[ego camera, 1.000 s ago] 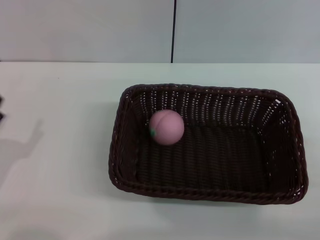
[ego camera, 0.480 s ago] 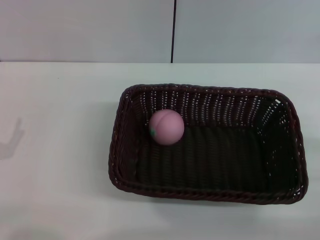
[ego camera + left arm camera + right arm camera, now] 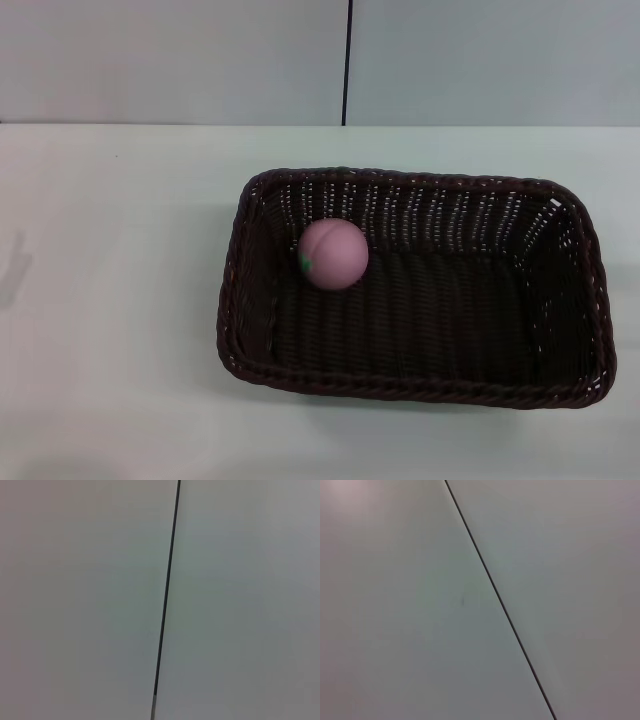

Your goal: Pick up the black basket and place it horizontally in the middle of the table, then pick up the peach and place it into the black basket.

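The black basket (image 3: 410, 385) lies lengthwise across the white table (image 3: 110, 330), right of centre in the head view. The peach (image 3: 333, 254) rests inside it, in the far left corner against the back wall, its green stem spot facing left. Neither gripper shows in any view. Both wrist views show only a pale wall with a thin dark seam (image 3: 165, 605) (image 3: 500, 605).
A grey wall with a vertical dark seam (image 3: 348, 60) rises behind the table's far edge. A faint shadow (image 3: 14, 262) lies on the table at the far left edge.
The left arm's dark tip at the left edge has gone out of view and its shadow has shrunk leftward. The basket and the peach have not moved.
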Motion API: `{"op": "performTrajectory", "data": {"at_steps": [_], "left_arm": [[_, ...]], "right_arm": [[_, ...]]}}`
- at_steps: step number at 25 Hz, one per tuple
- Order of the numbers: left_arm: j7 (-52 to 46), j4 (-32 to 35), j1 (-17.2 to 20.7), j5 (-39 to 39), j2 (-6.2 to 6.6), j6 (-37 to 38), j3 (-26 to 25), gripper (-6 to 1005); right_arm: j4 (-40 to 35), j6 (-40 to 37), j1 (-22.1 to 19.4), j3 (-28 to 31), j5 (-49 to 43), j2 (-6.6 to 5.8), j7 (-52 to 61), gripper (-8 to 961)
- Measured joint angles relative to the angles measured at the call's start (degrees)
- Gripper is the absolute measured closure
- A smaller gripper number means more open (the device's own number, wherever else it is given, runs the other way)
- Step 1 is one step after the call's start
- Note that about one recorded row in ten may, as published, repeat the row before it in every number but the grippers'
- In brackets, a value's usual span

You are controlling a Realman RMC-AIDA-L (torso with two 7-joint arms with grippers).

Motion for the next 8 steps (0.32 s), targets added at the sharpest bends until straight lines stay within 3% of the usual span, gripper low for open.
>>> {"op": "performTrajectory", "data": {"at_steps": [8], "left_arm": [[0.0,-0.6,0.7,-0.1,-0.12,1.6,-0.8,140]], "right_arm": [[-0.4,0.6,0.6,-0.2,-1.0,-0.16,0.1,165]]}}
